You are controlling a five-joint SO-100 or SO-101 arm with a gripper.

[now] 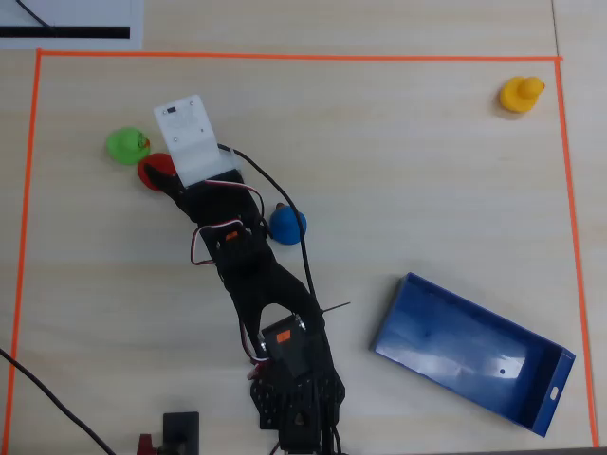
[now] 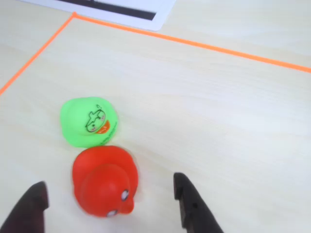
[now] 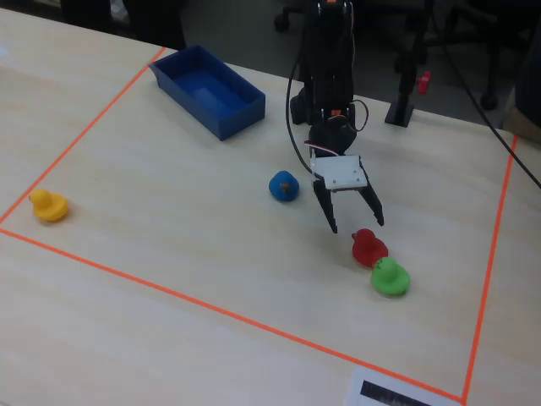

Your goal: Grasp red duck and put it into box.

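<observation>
The red duck (image 2: pixel 104 182) stands on the table, touching the green duck (image 2: pixel 89 121) beyond it. My gripper (image 2: pixel 110 183) is open, its two black fingers (image 2: pixel 192 204) on either side of the red duck with gaps on both sides. In the fixed view the gripper (image 3: pixel 357 225) hangs just above and behind the red duck (image 3: pixel 368 247). In the overhead view the arm covers part of the red duck (image 1: pixel 152 169). The blue box (image 1: pixel 474 341) lies empty at the lower right, far from the gripper; it also shows in the fixed view (image 3: pixel 241 114).
A blue duck (image 1: pixel 287 225) sits beside the arm's middle. A yellow duck (image 1: pixel 521 93) sits in the far right corner. The green duck (image 3: pixel 390 277) is next to the red one. Orange tape (image 1: pixel 285 55) frames the work area.
</observation>
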